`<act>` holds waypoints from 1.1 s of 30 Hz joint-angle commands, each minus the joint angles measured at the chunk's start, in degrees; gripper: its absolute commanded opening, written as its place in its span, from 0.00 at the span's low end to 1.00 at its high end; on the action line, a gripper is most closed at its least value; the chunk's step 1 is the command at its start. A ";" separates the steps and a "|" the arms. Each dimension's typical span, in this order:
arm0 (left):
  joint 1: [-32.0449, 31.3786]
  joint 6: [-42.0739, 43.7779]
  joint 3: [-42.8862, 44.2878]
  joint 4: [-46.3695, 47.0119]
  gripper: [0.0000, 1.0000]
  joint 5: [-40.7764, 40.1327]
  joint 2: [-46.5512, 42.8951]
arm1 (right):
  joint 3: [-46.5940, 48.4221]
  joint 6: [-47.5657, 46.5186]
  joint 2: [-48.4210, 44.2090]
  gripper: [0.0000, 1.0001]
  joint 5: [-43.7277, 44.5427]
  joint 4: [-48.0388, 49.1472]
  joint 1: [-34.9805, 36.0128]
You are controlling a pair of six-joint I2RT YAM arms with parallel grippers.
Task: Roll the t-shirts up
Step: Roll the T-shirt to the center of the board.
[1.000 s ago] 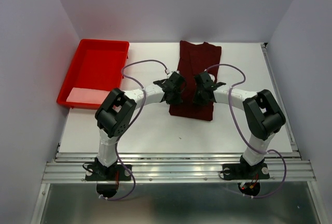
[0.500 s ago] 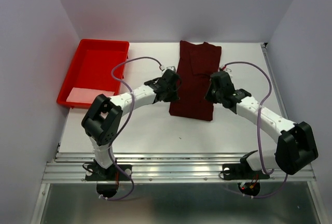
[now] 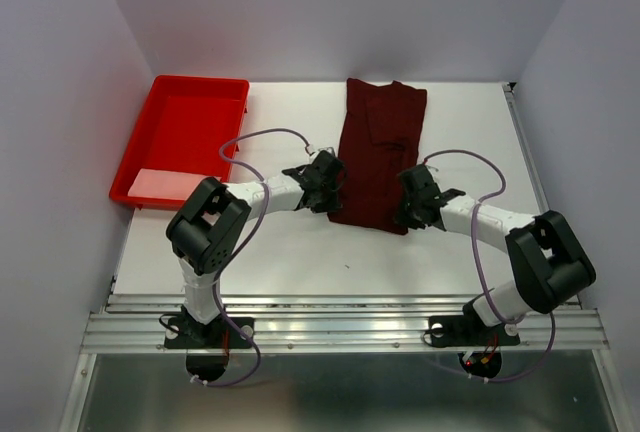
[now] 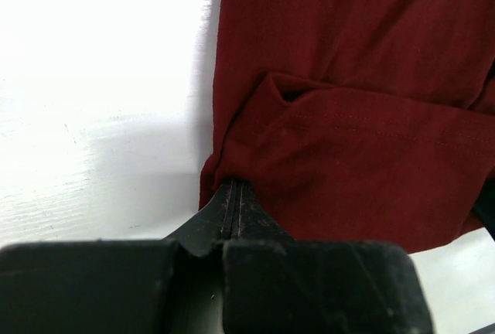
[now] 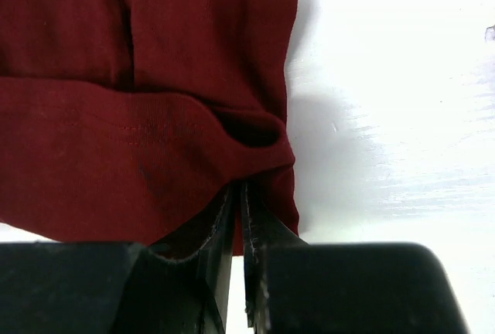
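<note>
The dark maroon t-shirt (image 3: 378,147) lies folded into a long strip on the white table, running from the back toward the middle. My left gripper (image 3: 334,198) is shut on its near left corner, where the hem is turned up (image 4: 340,156). My right gripper (image 3: 404,214) is shut on its near right corner, where the hem is turned up too (image 5: 155,156). Both grippers press on the cloth low at the table. The near hem is folded over itself into a short first turn between them.
A bright red tray (image 3: 180,137) stands at the back left with a pale pink sheet (image 3: 165,185) in its near end. White walls close in the sides and back. A metal rail (image 3: 340,322) runs along the near edge.
The right gripper moved from the middle of the shirt out to its near right corner. The near edge is now turned over.
</note>
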 commanded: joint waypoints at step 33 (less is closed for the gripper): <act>2.20 -5.24 -8.69 -12.47 0.23 -9.56 -27.94 | 5.21 -3.82 4.96 0.17 -1.58 -1.80 2.43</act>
